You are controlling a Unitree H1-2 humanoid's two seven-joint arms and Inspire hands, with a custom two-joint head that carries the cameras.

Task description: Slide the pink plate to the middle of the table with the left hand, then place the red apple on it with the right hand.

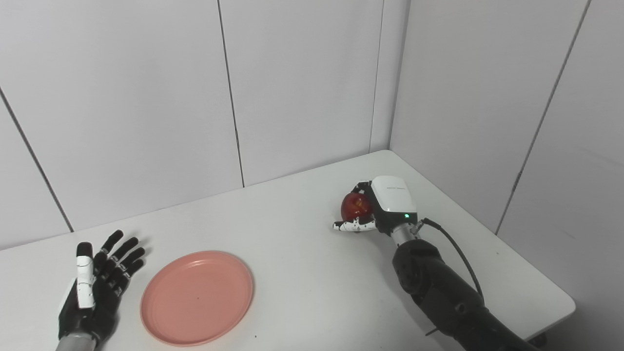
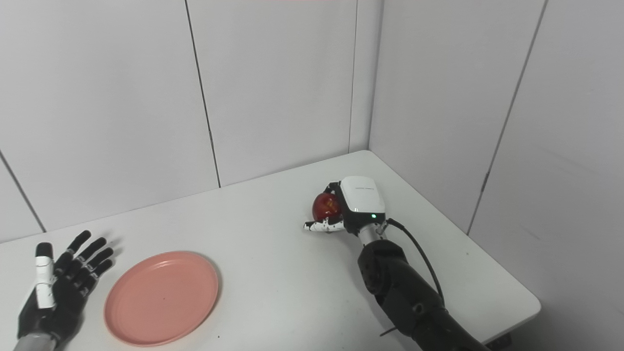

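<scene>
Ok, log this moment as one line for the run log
left hand: open, beside pink plate, not touching | plate: empty, left of table middle | right hand: shut on red apple, far right

White table (image 1: pixel 302 273), rounded far corner; pale panelled walls (image 1: pixel 146 97) with dark seams behind

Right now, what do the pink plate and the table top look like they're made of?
The pink plate looks like plastic, possibly melamine: one even colour, matte with a soft sheen, and a thin raised rim. The table top looks like white laminate or painted board: smooth, uniform, with rounded corners. The pictures cannot confirm either.
</scene>
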